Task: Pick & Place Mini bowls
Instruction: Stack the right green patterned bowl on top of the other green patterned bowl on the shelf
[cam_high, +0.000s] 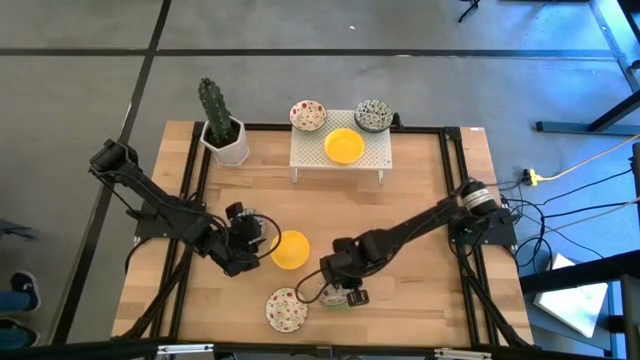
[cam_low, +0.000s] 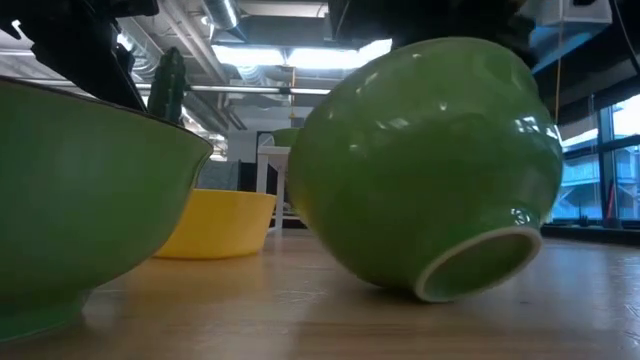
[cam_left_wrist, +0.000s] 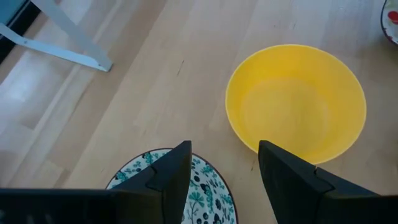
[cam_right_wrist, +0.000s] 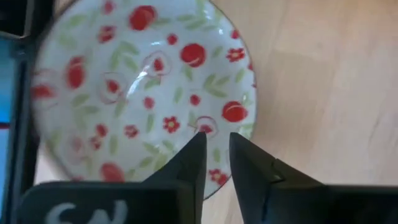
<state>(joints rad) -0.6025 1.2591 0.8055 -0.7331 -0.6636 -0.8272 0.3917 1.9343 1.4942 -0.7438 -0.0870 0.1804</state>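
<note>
Nearest the low camera, a green-backed bowl is sitting flat and filling the left of the view. Beside it a tipped bowl is leaning on its edge with its foot ring turned toward the camera. A yellow bowl is resting upright on the wood between and behind them.

From above, the right gripper is reaching down at the front of the table, and a sliver of green, probably the tipped bowl, is showing under it. A flowered bowl is lying just to its side. The left gripper is hovering right beside the yellow bowl, nearer to it than the right one. The stand is standing well apart at the far edge, already carrying three bowls, so any carry there is going to run straight away across the table.

Looking past the left gripper, its fingers are standing apart with bare wood between them. A patterned bowl is lying beneath them, and the yellow bowl is just ahead.

Looking past the right gripper, its fingers are nearly closed and seem to be pinching the rim of the tipped bowl, whose red-flowered inside is facing the camera
</note>
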